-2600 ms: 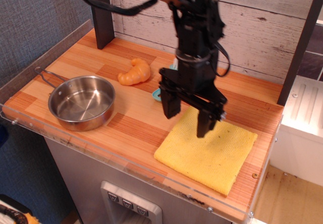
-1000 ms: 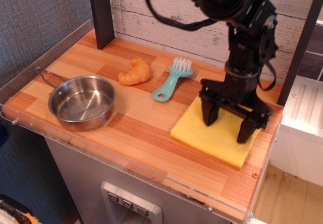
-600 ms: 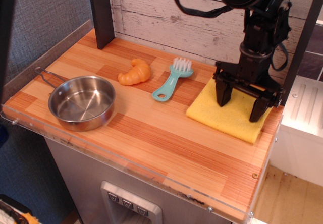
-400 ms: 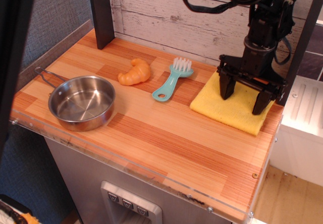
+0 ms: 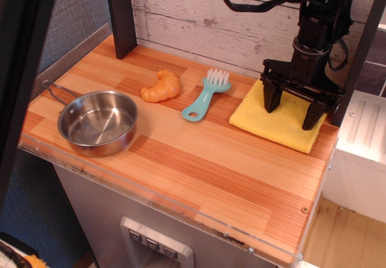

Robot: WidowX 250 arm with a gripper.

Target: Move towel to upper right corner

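Note:
The yellow towel (image 5: 274,123) lies flat and folded on the wooden tabletop, in the upper right corner (image 5: 329,108) against the whitewashed plank wall. My black gripper (image 5: 293,108) stands straight down over it with its two fingers spread wide; both fingertips (image 5: 271,104) press on the cloth. The jaws are open, and no fold of the towel shows between them. The arm hides the towel's far edge.
A teal brush (image 5: 206,93) lies left of the towel, with an orange croissant toy (image 5: 160,86) beyond it. A steel pan (image 5: 96,122) sits near the front left. Dark posts (image 5: 122,15) stand at the back left and right. A clear plastic edge (image 5: 181,201) runs along the front.
The gripper has dragged the towel from the front right of the table back and rightward into the corner by the wall; the cloth has stayed flat.

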